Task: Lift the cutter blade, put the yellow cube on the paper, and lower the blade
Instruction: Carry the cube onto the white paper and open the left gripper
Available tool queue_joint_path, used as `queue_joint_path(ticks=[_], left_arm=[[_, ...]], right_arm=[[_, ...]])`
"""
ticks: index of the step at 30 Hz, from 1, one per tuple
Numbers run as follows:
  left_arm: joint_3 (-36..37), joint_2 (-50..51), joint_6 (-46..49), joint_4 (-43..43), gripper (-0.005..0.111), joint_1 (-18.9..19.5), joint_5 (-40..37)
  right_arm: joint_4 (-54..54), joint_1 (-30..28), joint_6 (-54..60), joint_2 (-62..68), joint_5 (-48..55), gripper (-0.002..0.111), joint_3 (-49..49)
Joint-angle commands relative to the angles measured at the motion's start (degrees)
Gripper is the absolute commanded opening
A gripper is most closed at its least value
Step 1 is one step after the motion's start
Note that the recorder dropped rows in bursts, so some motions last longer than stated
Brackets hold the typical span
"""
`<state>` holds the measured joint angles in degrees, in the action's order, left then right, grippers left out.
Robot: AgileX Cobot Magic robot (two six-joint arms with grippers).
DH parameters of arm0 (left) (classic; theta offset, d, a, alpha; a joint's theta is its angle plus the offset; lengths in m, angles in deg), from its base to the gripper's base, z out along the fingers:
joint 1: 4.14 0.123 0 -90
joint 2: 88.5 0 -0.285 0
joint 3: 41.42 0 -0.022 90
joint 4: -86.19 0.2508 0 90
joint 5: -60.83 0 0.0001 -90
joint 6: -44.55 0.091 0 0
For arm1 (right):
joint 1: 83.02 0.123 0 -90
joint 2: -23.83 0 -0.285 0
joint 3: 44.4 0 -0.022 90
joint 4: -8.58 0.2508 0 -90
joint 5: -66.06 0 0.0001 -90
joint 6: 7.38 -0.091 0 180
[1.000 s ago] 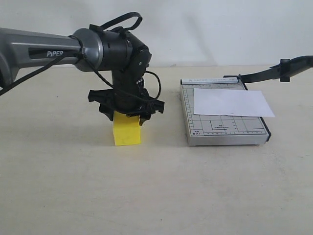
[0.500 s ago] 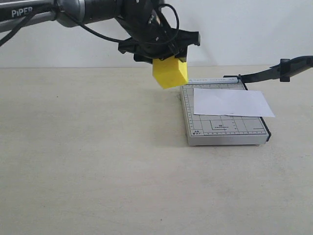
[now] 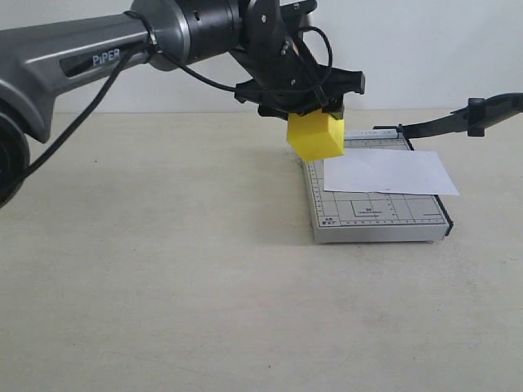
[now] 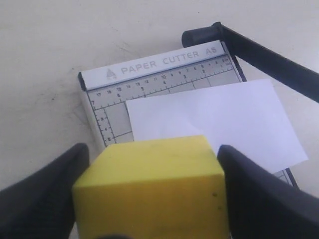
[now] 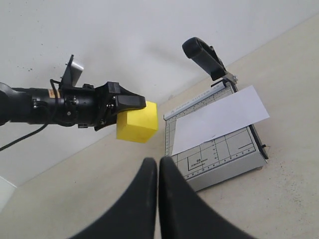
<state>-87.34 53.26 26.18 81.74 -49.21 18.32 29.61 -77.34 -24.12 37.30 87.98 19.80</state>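
- My left gripper (image 3: 304, 114) pinches the yellow cube (image 3: 315, 137) between its two black fingers (image 4: 42, 194), one pressed against each opposite side; the cube's top is tucked up under my wrist and its lower faces are bare
- The yellow cube hangs in the air, clear of the table (image 3: 163, 286), slightly tilted; in the exterior view it sits at the far left corner of the grey cutter base (image 3: 359, 224), overlapping that corner and just beside the left edge of the paper (image 3: 388, 171); it touches neither
- The paper lies flat on the grey cutter base, turned a little askew, with its right end hanging past the base's right side; my left wrist view shows it white and unmarked, below the printed ruler strip
- The cutter blade (image 3: 458, 121) stands raised, hinged at the far right corner of the base and slanting up and away to the right; its thick rounded handle shows in my right wrist view (image 5: 204, 57)
- My right gripper (image 5: 158, 162) has its fingers pressed together with nothing between them; it hangs well apart from the cutter, and the exterior view does not show it
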Motion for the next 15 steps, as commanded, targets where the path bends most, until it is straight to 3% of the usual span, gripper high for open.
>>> queue_joint_path(ticks=[1,9,15], left_arm=[[-2.58,2.14,1.73,-2.22,0.004,-0.25,0.14],[-3.3,4.4,1.86,-2.56,0.004,-1.28,1.18],[-3.3,4.89,1.86,-2.04,0.004,-2.65,6.25]], right_arm=[[-0.25,0.04,0.44,-0.34,-0.16,0.001,0.02],[-0.25,0.04,0.44,-0.34,-0.16,0.001,0.02],[-0.25,0.04,0.6,-0.34,-0.16,0.001,0.02]])
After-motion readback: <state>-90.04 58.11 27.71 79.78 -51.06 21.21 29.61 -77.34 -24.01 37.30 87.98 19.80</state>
